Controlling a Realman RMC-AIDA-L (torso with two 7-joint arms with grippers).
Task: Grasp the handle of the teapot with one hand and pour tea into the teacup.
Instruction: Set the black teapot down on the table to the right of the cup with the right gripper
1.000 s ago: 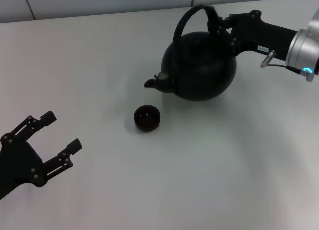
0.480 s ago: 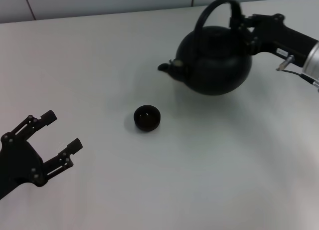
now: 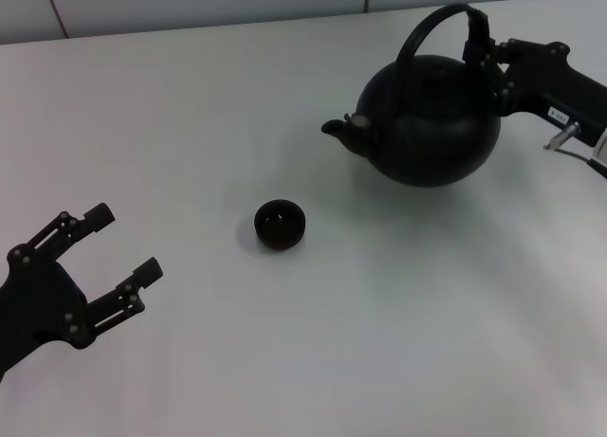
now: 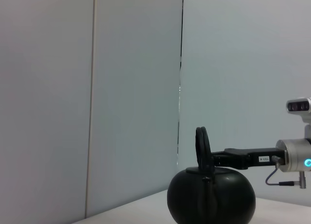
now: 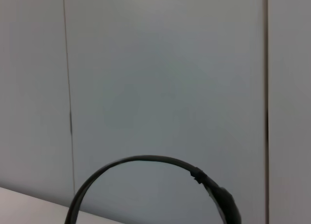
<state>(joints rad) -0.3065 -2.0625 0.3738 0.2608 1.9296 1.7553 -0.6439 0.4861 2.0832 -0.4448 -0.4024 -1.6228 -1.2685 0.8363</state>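
The round black teapot (image 3: 432,124) is at the far right of the white table, spout pointing left. My right gripper (image 3: 480,41) is shut on its thin arched handle (image 3: 427,27) near the right end. The teapot also shows in the left wrist view (image 4: 211,199), held by the right gripper (image 4: 210,161). The handle's arc shows in the right wrist view (image 5: 141,162). The tiny black teacup (image 3: 279,224) stands on the table to the left of and nearer than the spout, apart from the pot. My left gripper (image 3: 102,259) is open and empty at the near left.
The white table (image 3: 285,342) has a grey panelled wall (image 3: 190,6) behind its far edge. Nothing else stands on the table.
My right gripper has carried the teapot to the right and farther back, away from the teacup. The left gripper has barely shifted. The teacup has not moved.
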